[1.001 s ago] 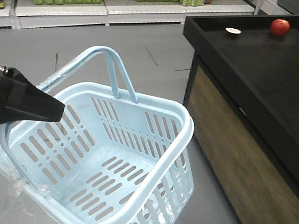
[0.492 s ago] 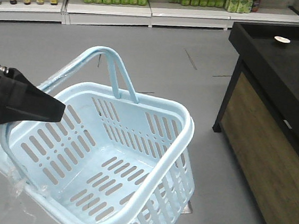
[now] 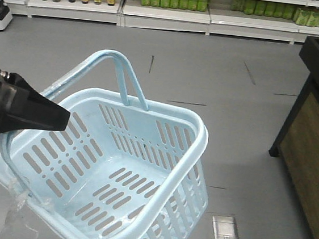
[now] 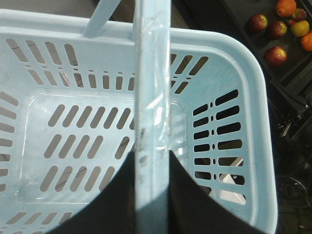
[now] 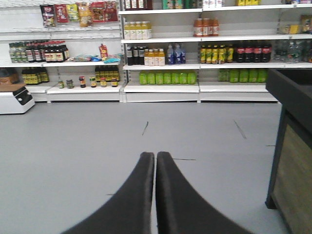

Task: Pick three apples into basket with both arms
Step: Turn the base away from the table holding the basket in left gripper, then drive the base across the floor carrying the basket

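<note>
The pale blue basket (image 3: 143, 169) hangs tilted in the front view, and its inside holds nothing. My left gripper (image 3: 57, 119) is shut on its hoop handle (image 3: 106, 57). From the left wrist, the handle (image 4: 152, 73) runs straight up between the two black fingers of the left gripper (image 4: 152, 153). Three dark red apples (image 4: 257, 22) (image 4: 276, 29) (image 4: 275, 55) lie on a black surface beyond the basket's rim, top right. My right gripper (image 5: 155, 155) is shut on nothing and points over bare grey floor. No apples show in the front view.
A black counter with a wood side (image 3: 317, 142) stands at the right edge. Store shelves of bottles (image 3: 172, 1) line the back wall. A metal floor plate (image 3: 225, 228) lies by the basket. Oranges (image 4: 286, 7) and a yellow fruit (image 4: 300, 28) sit among the apples.
The front view has swung left: the black counter and its fruit slid off to the right. The basket and left gripper keep their place in the frame.
</note>
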Motion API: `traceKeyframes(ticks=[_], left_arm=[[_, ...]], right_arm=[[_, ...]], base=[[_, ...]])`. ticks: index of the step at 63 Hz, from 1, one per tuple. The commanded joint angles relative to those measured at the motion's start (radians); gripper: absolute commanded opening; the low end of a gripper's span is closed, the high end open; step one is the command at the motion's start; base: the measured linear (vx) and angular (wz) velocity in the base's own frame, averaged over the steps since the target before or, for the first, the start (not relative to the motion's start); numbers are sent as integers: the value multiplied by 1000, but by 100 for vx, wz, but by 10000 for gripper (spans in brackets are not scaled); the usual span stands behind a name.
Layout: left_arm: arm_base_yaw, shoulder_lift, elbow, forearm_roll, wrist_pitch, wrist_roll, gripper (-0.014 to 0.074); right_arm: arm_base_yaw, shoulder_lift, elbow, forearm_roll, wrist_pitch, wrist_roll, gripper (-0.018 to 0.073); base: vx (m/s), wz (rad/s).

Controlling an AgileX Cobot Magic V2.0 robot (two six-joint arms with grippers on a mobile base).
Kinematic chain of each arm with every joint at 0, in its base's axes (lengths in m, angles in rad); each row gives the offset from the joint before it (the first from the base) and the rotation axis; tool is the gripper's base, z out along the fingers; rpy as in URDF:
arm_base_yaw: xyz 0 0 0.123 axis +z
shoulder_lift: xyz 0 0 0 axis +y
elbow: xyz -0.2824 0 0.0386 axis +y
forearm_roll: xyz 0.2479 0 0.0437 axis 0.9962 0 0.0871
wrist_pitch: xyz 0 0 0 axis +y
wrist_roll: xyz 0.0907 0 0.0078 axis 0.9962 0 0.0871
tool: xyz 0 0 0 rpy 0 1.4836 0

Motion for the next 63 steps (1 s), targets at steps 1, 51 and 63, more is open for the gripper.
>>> traceKeyframes(ticks=[1,51,63], left_arm=[[-2,-23,-28,-67,-55,-8,-8],[-2,-23,-28,-67,-55,-8,-8],[-2,-23,-28,-67,-55,-8,-8]], right_arm=[[-5,-10,14,-10,-70,-9,-1],[-5,-10,14,-10,-70,-9,-1],[-5,-10,14,-10,-70,-9,-1]], base=[[0,40],[8,35],[13,17]])
